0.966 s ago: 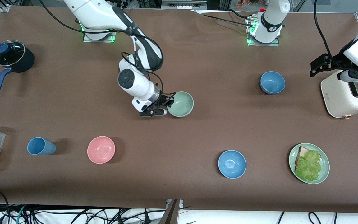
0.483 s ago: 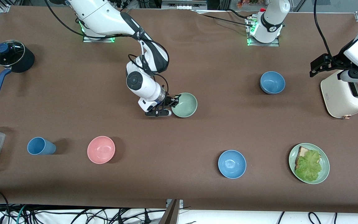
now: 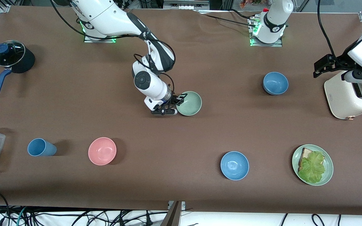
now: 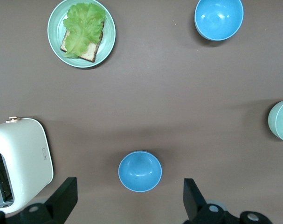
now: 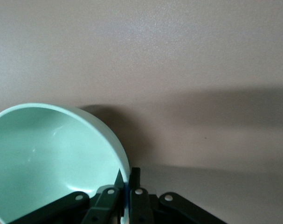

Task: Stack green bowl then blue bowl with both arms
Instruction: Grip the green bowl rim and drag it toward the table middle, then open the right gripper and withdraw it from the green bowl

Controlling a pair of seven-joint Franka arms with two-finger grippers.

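right gripper (image 3: 177,105) pinches green bowl (image 3: 189,103) rim | bowl tilted (mouth toward camera)

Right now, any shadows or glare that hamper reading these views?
Front view: soft shadows beside the pink bowl and cup, nothing hidden. Right wrist view: a dark band of shadow crosses the table by the green bowl. Left wrist view: mild sheen inside the blue bowl.

The left gripper (image 4: 127,205) hangs high with fingers (image 4: 64,198) spread wide; the blue bowl (image 4: 140,171) sits on the table (image 4: 178,102) directly below, between them; a white toaster (image 4: 20,163) lies just beside one finger; the green bowl (image 4: 281,120) shows at the edge; a brighter blue bowl (image 4: 218,17) and a plate with bread and lettuce (image 4: 81,31) lie well apart.
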